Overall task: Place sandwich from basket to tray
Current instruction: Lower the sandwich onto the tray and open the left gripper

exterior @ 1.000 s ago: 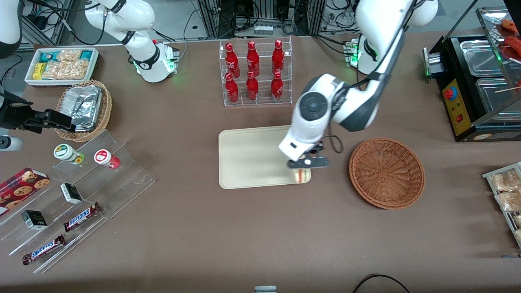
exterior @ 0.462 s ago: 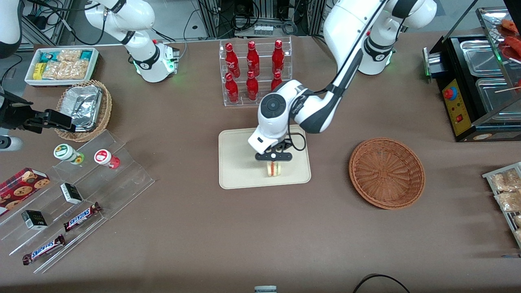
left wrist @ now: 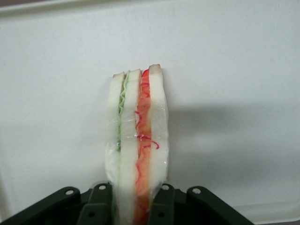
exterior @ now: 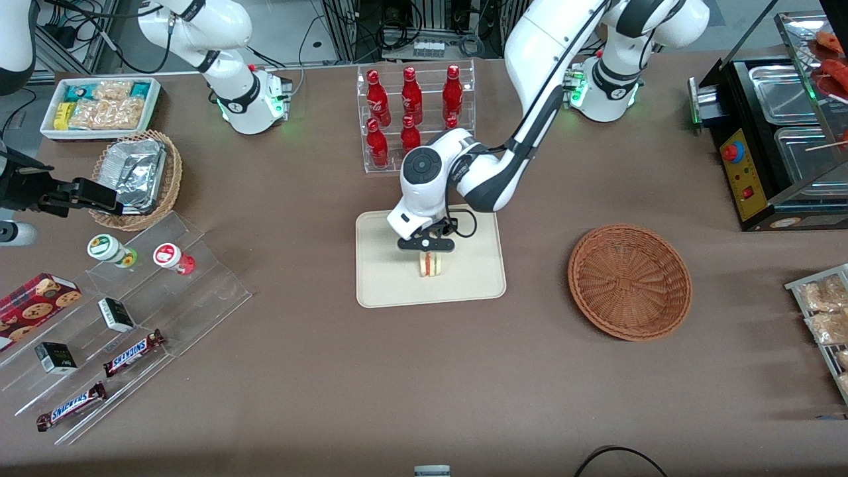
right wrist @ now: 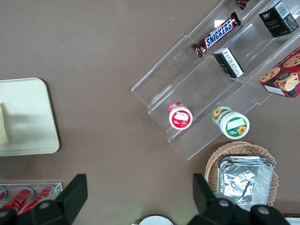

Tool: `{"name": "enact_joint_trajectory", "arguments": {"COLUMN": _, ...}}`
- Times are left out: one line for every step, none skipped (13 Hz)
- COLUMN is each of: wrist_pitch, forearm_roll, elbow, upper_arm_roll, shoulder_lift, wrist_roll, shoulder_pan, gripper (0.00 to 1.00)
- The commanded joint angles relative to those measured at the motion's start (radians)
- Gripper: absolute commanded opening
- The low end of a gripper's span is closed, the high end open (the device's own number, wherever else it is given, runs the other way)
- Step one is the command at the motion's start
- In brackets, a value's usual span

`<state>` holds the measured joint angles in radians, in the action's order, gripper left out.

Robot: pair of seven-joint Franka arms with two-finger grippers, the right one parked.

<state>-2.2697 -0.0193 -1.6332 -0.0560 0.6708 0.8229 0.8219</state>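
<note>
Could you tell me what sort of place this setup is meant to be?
Probably a lab mock-up of a snack counter: a rack of red bottles, candy bars on clear steps and a food warmer surround the tray, above which the gripper holds the sandwich.

tray [right wrist: 33,136] at left edge, sandwich [right wrist: 3,125] on it, cut by frame | clear stepped rack [right wrist: 197,84] upper right: Snickers bar [right wrist: 219,33], two small cups, dark boxes, cookie box [right wrist: 281,75] | foil container [right wrist: 241,180] in tan wicker basket [right wrist: 234,152], lower right | brown desk [right wrist: 103,56]
</note>
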Motion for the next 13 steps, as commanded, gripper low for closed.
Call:
{"name": "enact_joint_trajectory", "arguments": {"wrist_pitch": -0.002, "forearm_roll": -0.011, "elbow": 0.029, "upper_arm_roll": 0.018, "shoulder_lift": 0.021, "wrist_roll": 0.036, "shoulder_pan": 0.029, "gripper": 0.26}}
{"name": "enact_joint_trajectory", "arguments": {"wrist_pitch": -0.002, "forearm_roll": -0.013, "elbow": 0.029, "upper_arm_roll": 0.018, "shoulder_lift": 0.021, "wrist_roll": 0.045, "shoulder_pan": 0.031, "gripper": 0.48}}
{"name": "enact_joint_trajectory", "arguments": {"wrist_pitch": -0.002, "forearm_roll": -0.013, "elbow": 0.029, "upper_arm_roll": 0.018, "shoulder_lift": 0.023, "wrist_roll": 0.044, "shoulder_pan": 0.031, "gripper": 0.93}}
{"name": "enact_joint_trajectory", "arguments": {"wrist_pitch": -0.001, "forearm_roll": -0.020, "elbow": 0.029, "upper_arm_roll": 0.018, "shoulder_lift": 0.018, "wrist_roll": 0.045, "shoulder_pan": 0.031, "gripper": 1.00}}
{"name": "enact_joint_trajectory", "arguments": {"wrist_pitch": 0.004, "forearm_roll": -0.024, "elbow": 0.029, "upper_arm_roll": 0.019, "shoulder_lift": 0.013, "wrist_roll": 0.045, "shoulder_pan": 0.029, "gripper": 1.00}}
{"name": "enact_joint_trajectory", "arguments": {"wrist_pitch": 0.006, "forearm_roll": -0.024, "elbow": 0.029, "upper_arm_roll": 0.019, "shoulder_lift": 0.009, "wrist_roll": 0.045, "shoulder_pan": 0.025, "gripper": 1.00}}
{"name": "enact_joint_trajectory", "arguments": {"wrist_pitch": 0.015, "forearm_roll": -0.025, "elbow": 0.029, "upper_arm_roll": 0.024, "shoulder_lift": -0.008, "wrist_roll": 0.045, "shoulder_pan": 0.022, "gripper": 1.00}}
{"name": "enact_joint_trajectory", "arguments": {"wrist_pitch": 0.033, "forearm_roll": -0.025, "elbow": 0.029, "upper_arm_roll": 0.031, "shoulder_lift": -0.025, "wrist_roll": 0.045, "shoulder_pan": 0.022, "gripper": 1.00}}
{"name": "enact_joint_trajectory", "arguments": {"wrist_pitch": 0.064, "forearm_roll": -0.022, "elbow": 0.030, "upper_arm_roll": 0.047, "shoulder_lift": -0.054, "wrist_roll": 0.045, "shoulder_pan": 0.020, "gripper": 1.00}}
{"name": "enact_joint_trajectory", "arguments": {"wrist_pitch": 0.085, "forearm_roll": -0.021, "elbow": 0.030, "upper_arm_roll": 0.060, "shoulder_lift": -0.083, "wrist_roll": 0.048, "shoulder_pan": 0.019, "gripper": 1.00}}
{"name": "enact_joint_trajectory", "arguments": {"wrist_pitch": 0.105, "forearm_roll": -0.016, "elbow": 0.030, "upper_arm_roll": 0.073, "shoulder_lift": -0.109, "wrist_roll": 0.048, "shoulder_pan": 0.019, "gripper": 1.00}}
{"name": "enact_joint_trajectory", "arguments": {"wrist_pitch": 0.133, "forearm_roll": -0.014, "elbow": 0.030, "upper_arm_roll": 0.094, "shoulder_lift": -0.138, "wrist_roll": 0.053, "shoulder_pan": 0.019, "gripper": 1.00}}
{"name": "enact_joint_trajectory", "arguments": {"wrist_pitch": 0.168, "forearm_roll": -0.008, "elbow": 0.029, "upper_arm_roll": 0.122, "shoulder_lift": -0.178, "wrist_roll": 0.056, "shoulder_pan": 0.019, "gripper": 1.00}}
